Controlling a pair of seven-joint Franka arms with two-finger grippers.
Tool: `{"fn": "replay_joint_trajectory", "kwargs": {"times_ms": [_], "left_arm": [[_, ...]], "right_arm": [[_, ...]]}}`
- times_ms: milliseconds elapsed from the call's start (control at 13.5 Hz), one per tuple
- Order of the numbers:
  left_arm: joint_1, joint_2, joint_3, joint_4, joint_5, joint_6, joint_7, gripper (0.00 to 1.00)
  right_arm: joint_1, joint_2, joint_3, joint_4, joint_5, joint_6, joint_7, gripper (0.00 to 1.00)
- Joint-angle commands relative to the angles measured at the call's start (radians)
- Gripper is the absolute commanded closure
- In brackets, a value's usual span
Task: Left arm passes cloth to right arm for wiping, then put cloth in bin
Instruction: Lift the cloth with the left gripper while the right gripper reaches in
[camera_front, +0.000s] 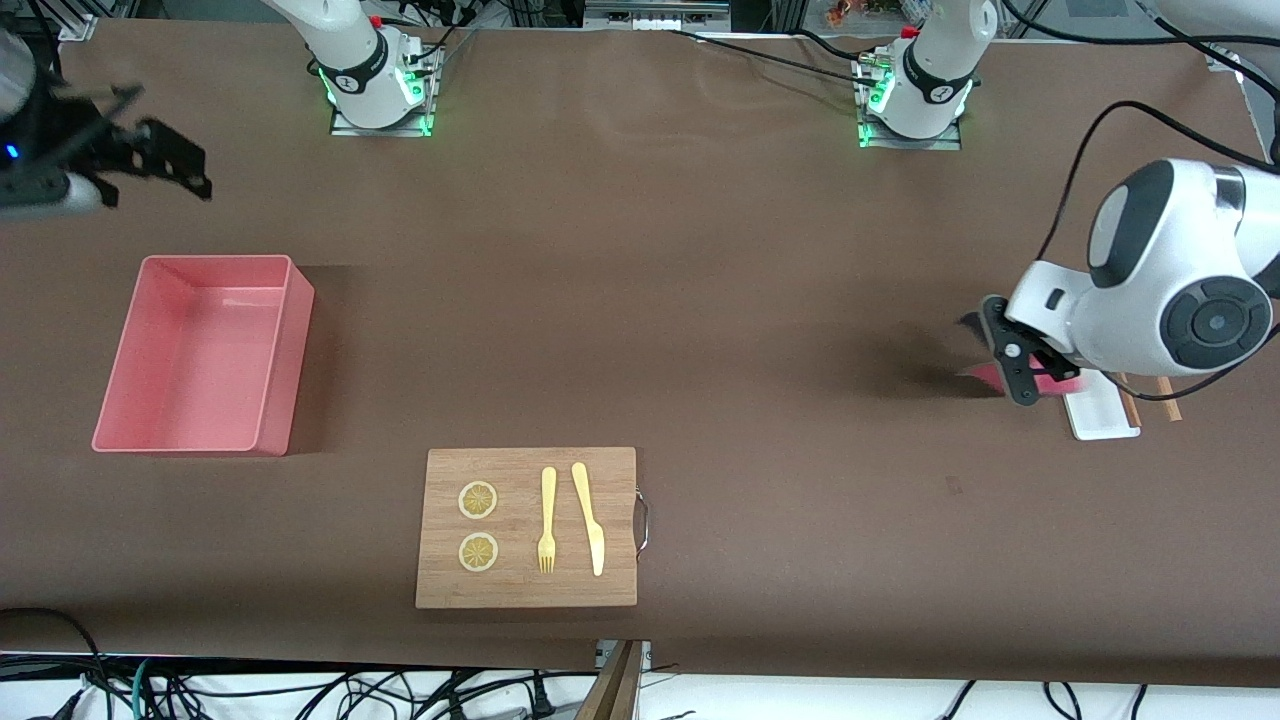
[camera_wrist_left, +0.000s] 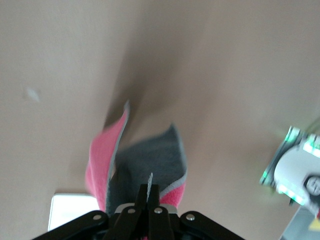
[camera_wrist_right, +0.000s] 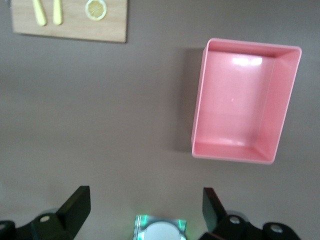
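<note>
At the left arm's end of the table, front view: the left gripper (camera_front: 1035, 378) pinches the cloth (camera_front: 985, 377) up over the brown top, beside a white tray (camera_front: 1100, 412), prob. ready to pass it. The bin (camera_front: 200, 352) sits empty at the right arm's end.

Left wrist view: fingers tight, cloth hangs down.

Right wrist view: right gripper (camera_wrist_right: 145, 210) wide open w/ nothing in it, waiting over the table near the bin.
</note>
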Motion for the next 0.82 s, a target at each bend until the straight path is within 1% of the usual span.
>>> {"fn": "replay_joint_trajectory", "kwargs": {"times_ms": [0, 74, 148, 223, 297, 371, 520, 668, 742], "left_arm": [[0.0, 0.018, -0.079, 0.067, -0.086, -0.022, -0.157, 1.0], [0.0, 0.022, -0.102, 0.075, -0.152, -0.014, -0.223, 1.0], [-0.001, 0.024, -0.114, 0.076, -0.228, 0.021, -0.288, 1.0], [-0.006, 0.024, -0.122, 0.076, -0.314, 0.07, -0.338, 1.0], [-0.021, 0.027, -0.122, 0.072, -0.424, 0.114, -0.391, 1.0], [-0.038, 0.028, -0.121, 0.064, -0.519, 0.15, -0.434, 1.0], [-0.066, 0.036, -0.122, 0.066, -0.638, 0.207, -0.539, 1.0], [-0.081, 0.036, -0.122, 0.063, -0.75, 0.253, -0.622, 1.0], [-0.09, 0.036, -0.122, 0.058, -0.787, 0.274, -0.661, 1.0]], "right_arm": [[0.002, -0.011, 0.074, 0.047, 0.001, -0.054, -0.004, 0.01], [0.002, -0.012, 0.113, 0.046, -0.016, -0.052, -0.004, 0.01], [0.002, -0.006, 0.129, 0.044, -0.008, -0.049, -0.005, 0.01], [0.017, 0.026, 0.141, 0.032, -0.002, -0.048, -0.022, 0.0], [0.042, 0.05, 0.146, 0.026, 0.019, -0.038, -0.072, 0.01], [0.045, 0.06, 0.146, 0.009, 0.054, 0.0, -0.144, 0.0], [0.045, 0.087, 0.146, -0.037, 0.136, 0.104, -0.369, 0.0], [0.045, 0.124, 0.146, -0.074, 0.214, 0.155, -0.547, 0.01], [0.045, 0.144, 0.147, -0.097, 0.243, 0.19, -0.624, 0.0]]}}
